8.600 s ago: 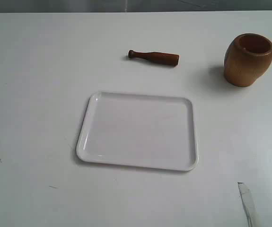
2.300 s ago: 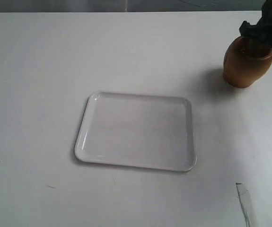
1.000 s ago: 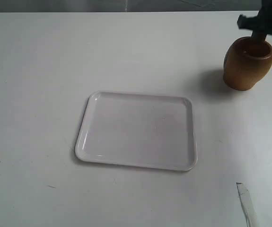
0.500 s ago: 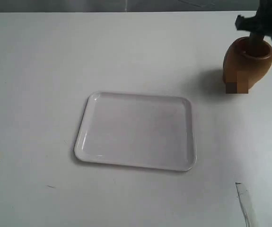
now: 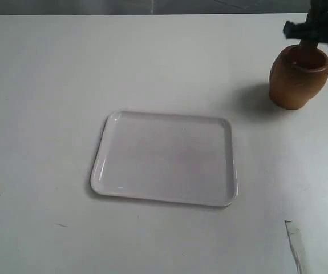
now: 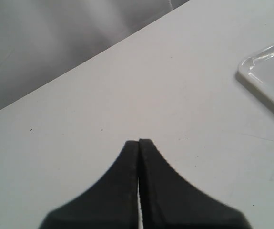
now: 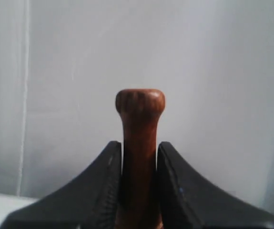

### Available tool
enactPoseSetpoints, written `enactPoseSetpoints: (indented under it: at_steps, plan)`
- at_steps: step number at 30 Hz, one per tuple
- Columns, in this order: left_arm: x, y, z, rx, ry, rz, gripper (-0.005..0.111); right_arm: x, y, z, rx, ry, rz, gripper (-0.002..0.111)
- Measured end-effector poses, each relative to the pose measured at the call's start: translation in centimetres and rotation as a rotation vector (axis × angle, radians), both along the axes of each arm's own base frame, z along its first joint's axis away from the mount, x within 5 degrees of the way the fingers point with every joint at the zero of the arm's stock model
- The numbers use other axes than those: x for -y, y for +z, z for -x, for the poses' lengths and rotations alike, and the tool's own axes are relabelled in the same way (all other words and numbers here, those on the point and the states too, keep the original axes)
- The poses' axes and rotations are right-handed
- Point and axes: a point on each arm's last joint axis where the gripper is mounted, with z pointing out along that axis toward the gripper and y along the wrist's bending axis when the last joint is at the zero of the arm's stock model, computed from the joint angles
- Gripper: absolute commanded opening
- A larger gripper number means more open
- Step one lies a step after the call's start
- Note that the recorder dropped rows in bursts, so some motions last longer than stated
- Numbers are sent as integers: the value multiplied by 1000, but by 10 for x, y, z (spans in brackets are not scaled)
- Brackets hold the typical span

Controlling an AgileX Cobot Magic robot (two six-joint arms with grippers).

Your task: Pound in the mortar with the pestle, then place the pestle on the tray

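1. Right gripper [image 7: 139, 150] is clamped on the pestle's [image 7: 140, 119] thin handle, with the knob sticking out past the fingertips.
2. Pestle long axis is roughly upright, knob end up, lower end down in the hollow of the mortar [image 5: 298, 77].
3. Mortar stands upright at the far right of the white table [image 5: 49, 74].
4. Left gripper [image 6: 139, 143] has its fingers pressed together, holding nothing, over bare table near a corner of the tray [image 6: 268, 76].
5. Tray lies flat mid-table, well apart from the mortar.
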Motion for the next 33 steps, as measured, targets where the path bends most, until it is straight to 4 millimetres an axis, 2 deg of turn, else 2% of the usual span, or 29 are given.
enactPoseSetpoints:
  at_steps: [4,6,8,12,20,24,28,30,33]
  plan:
    - [0,0,0,0,0,0,0,2,52,17,176,16,-34,0]
    - [0,0,0,0,0,0,0,3,62,21,213,16,-44,0]
    - [0,0,0,0,0,0,0,3,62,22,215,15,-45,0]
    - [0,0,0,0,0,0,0,1,36,11,105,13,-23,0]
    - [0,0,0,0,0,0,0,-1,-59,-9,-172,-12,23,0]
    - [0,0,0,0,0,0,0,-1,-67,-12,-139,-11,8,0]
    - [0,0,0,0,0,0,0,-1,-53,-10,-136,-11,7,0]
    - [0,0,0,0,0,0,0,0,-34,-7,-103,-11,3,0]
    - [0,0,0,0,0,0,0,2,14,4,41,-15,-27,0]
